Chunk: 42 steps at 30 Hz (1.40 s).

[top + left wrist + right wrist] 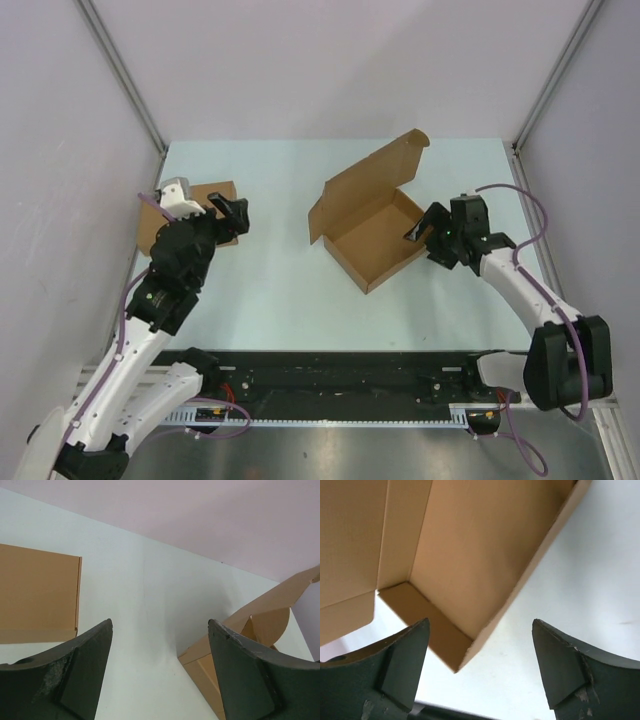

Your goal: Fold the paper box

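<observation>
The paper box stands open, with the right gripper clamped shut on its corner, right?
No. The paper box stands open, but the right gripper is open at its corner, as the right wrist view shows.

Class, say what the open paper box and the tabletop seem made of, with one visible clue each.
Paper box: thin brown cardboard, matte; creased folds and cut flaps. Tabletop: smooth, pale, even surface; perhaps laminate or painted board, cannot tell.
</observation>
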Available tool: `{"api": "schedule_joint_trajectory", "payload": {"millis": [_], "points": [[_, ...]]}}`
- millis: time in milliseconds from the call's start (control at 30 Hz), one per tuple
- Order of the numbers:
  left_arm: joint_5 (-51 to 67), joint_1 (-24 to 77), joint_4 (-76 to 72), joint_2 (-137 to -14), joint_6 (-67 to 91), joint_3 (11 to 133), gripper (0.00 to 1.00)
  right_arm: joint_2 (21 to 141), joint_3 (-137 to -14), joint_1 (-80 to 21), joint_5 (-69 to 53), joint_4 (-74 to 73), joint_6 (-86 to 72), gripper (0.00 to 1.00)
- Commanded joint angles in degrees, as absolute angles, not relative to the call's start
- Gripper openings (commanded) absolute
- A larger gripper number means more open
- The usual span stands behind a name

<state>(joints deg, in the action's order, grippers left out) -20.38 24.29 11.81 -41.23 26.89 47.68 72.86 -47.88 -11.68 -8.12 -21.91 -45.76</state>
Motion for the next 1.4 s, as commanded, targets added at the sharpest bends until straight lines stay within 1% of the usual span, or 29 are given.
{"api": "schedule_joint_trajectory", "payload": {"millis": [0, 100, 233, 333, 400, 500, 567, 700, 833, 933, 967, 1033, 1067, 1100, 1133, 1200, 1233, 1300, 1333, 1367], "points": [[-19.6, 24.2, 11.2, -40.3, 26.4, 47.6, 0.82, 68.3, -54.0, -12.3, 6.1, -27.4, -33.9, 0.88], [-18.0, 24.3, 11.8, -38.7, 27.1, 45.2, 0.80, 68.8, -57.4, -14.2, 13.4, -26.5, -25.3, 0.88], [-15.3, 25.1, 13.4, -35.4, 31.5, 41.1, 0.77, 72.1, -58.2, -14.5, 15.2, -18.0, -18.7, 0.89], [-12.7, 27.5, 16.5, -35.0, 34.7, 39.6, 0.77, 77.3, -59.0, -14.1, 17.4, -11.2, -14.6, 0.89], [-16.2, 32.1, 18.2, -35.0, 36.6, 38.2, 0.77, 81.2, -59.0, -14.1, 19.9, -7.0, -12.6, 0.88], [-22.4, 40.0, 19.4, -34.5, 39.5, 35.6, 0.77, 86.3, -59.0, -14.1, 19.7, -2.3, -10.6, 0.89], [-24.0, 43.9, 20.1, -35.2, 42.5, 34.9, 0.77, 88.0, -59.0, -13.8, 18.2, 1.8, -10.4, 0.89], [-25.8, 47.4, 21.6, -38.1, 46.1, 34.2, 0.78, 94.4, -61.3, -13.6, 17.4, 3.4, -7.5, 0.90], [-24.7, 48.3, 20.2, -40.0, 47.8, 33.5, 0.77, 97.8, -62.0, -12.6, 15.0, 2.3, -8.4, 0.88], [-23.0, 48.4, 17.4, -40.9, 47.7, 32.0, 0.75, 99.0, -62.1, -12.8, 14.1, 1.3, -10.4, 0.83], [-22.8, 48.3, 16.4, -41.4, 47.6, 31.7, 0.74, 99.1, -62.0, -13.1, 14.4, 0.9, -11.2, 0.79], [-22.0, 48.3, 15.6, -43.3, 47.2, 31.7, 0.74, 99.7, -62.0, -13.4, 15.6, -2.0, -14.5, 0.76], [-21.8, 48.3, 15.0, -44.1, 47.2, 31.9, 0.73, 99.9, -61.9, -13.4, 16.0, -2.9, -15.5, 0.72], [-21.5, 48.3, 14.6, -44.8, 46.8, 32.2, 0.73, 100.1, -61.7, -13.6, 16.7, -4.7, -16.9, 0.69], [-21.2, 48.3, 14.1, -46.0, 46.6, 32.3, 0.73, 100.0, -61.3, -14.1, 18.1, -5.4, -19.1, 0.64], [-21.4, 48.3, 14.1, -47.2, 46.1, 32.6, 0.73, 99.3, -59.9, -14.7, 18.4, -5.5, -20.9, 0.57], [-21.8, 48.4, 14.2, -47.7, 45.9, 33.0, 0.73, 98.1, -58.0, -15.0, 19.4, -5.5, -22.5, 0.49], [-22.7, 48.3, 14.4, -49.0, 45.7, 33.4, 0.73, 97.1, -56.3, -15.9, 19.8, -5.4, -24.0, 0.43], [-23.9, 48.4, 14.9, -49.4, 45.7, 33.8, 0.73, 96.3, -54.9, -16.2, 20.2, -5.5, -24.9, 0.37], [-24.3, 48.3, 15.1, -50.3, 45.9, 34.1, 0.73, 96.0, -54.3, -16.4, 20.3, -5.7, -26.4, 0.34]]}}
